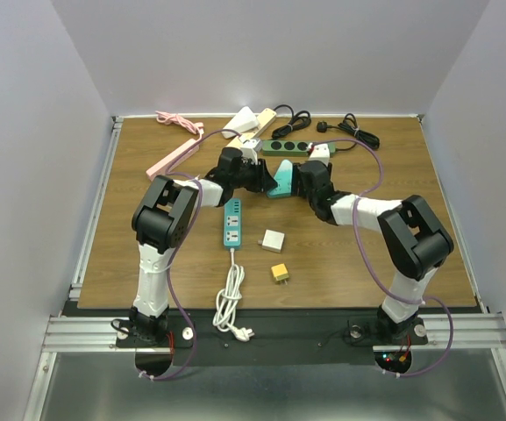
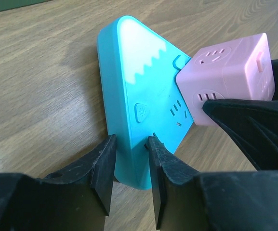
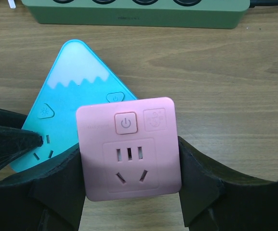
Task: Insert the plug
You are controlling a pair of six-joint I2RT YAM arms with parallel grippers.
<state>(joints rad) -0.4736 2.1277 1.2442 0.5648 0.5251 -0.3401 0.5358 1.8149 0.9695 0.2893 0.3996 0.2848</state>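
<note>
The plug is a pink cube adapter (image 3: pixel 129 149) with a power button and sockets on its top face. My right gripper (image 3: pixel 129 150) is shut on its two sides and holds it over the lower right corner of a teal triangular socket block (image 3: pixel 76 72). In the left wrist view the pink cube (image 2: pixel 230 72) sits against the teal block's (image 2: pixel 143 82) right edge. My left gripper (image 2: pixel 129 142) straddles the block's near corner, with both fingers pressed against it. From above, the two grippers (image 1: pixel 266 178) (image 1: pixel 298 182) meet at the teal block (image 1: pixel 281 186), mid-table.
A green power strip (image 1: pixel 286 147) lies just behind the grippers. A teal-and-white strip (image 1: pixel 232 224) with a white cord (image 1: pixel 231 298) lies in front, beside a white adapter (image 1: pixel 273 240) and a yellow one (image 1: pixel 280 273). A pink strip (image 1: pixel 174 158) and black cables (image 1: pixel 349 132) lie at the back.
</note>
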